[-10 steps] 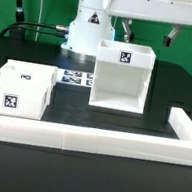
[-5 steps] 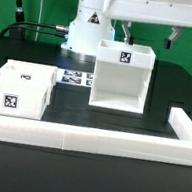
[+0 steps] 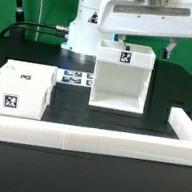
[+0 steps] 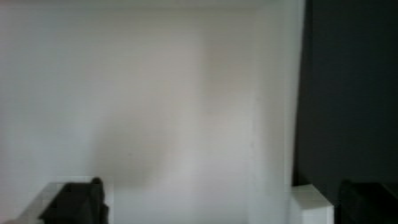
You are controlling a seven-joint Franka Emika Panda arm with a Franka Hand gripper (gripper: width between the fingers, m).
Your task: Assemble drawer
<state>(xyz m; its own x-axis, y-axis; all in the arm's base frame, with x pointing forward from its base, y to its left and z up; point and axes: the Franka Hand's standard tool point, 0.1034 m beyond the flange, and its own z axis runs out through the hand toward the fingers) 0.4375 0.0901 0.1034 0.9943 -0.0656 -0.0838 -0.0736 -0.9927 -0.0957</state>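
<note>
The drawer's white cube-like housing [image 3: 121, 80] stands upright mid-table, open side facing the front, with a square tag on its top front edge. Two small white trays with tags lie at the exterior view's left: one further back [image 3: 27, 74], one nearer [image 3: 10, 98]. My gripper [image 3: 146, 47] hangs at the top of the housing's right wall, open, with one finger on each side of that wall. In the wrist view a blurred white surface of the housing [image 4: 160, 100] fills the picture between the dark fingertips [image 4: 75, 202], and my gripper [image 4: 219, 205] holds nothing.
A long low white wall bar [image 3: 87, 140] runs along the front and turns back at the exterior view's right [image 3: 187, 128]. The marker board [image 3: 77, 79] lies flat between the trays and the housing. The robot base [image 3: 86, 32] stands behind.
The gripper has come down closer to the housing's top. The housing and trays have not moved.
</note>
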